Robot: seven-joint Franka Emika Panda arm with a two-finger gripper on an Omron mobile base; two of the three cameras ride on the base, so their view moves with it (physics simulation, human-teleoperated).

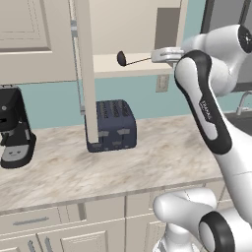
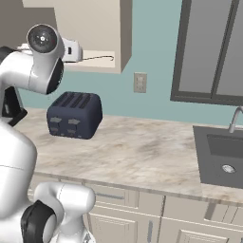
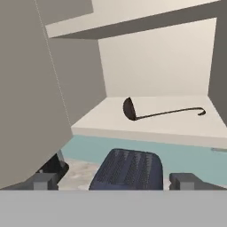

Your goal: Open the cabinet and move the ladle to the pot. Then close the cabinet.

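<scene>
At the centre of your hand view, the ladle (image 3: 133,110) lies on the plain shelf of the cabinet (image 3: 146,119), round bowl toward frame left, thin hooked handle running to frame right. It rests free; nothing touches it. In the left base view the ladle (image 1: 121,58) sits at upper centre on the same shelf, with the cabinet door (image 1: 86,69) swung fully outward and seen edge-on just to its left.

Your gripper (image 3: 115,181) stands at the bottom of the hand view with jaws spread wide and nothing between them, short of the shelf edge. In the left base view the gripper (image 1: 163,55) is level with the shelf, near the handle end of the ladle but apart from it.

Below the cabinet, a dark blue toaster (image 1: 111,125) sits on the marble counter (image 1: 147,157). A black coffee machine (image 1: 14,128) stands at left frame edge. In the right base view, a sink (image 2: 223,154) occupies the right side.
</scene>
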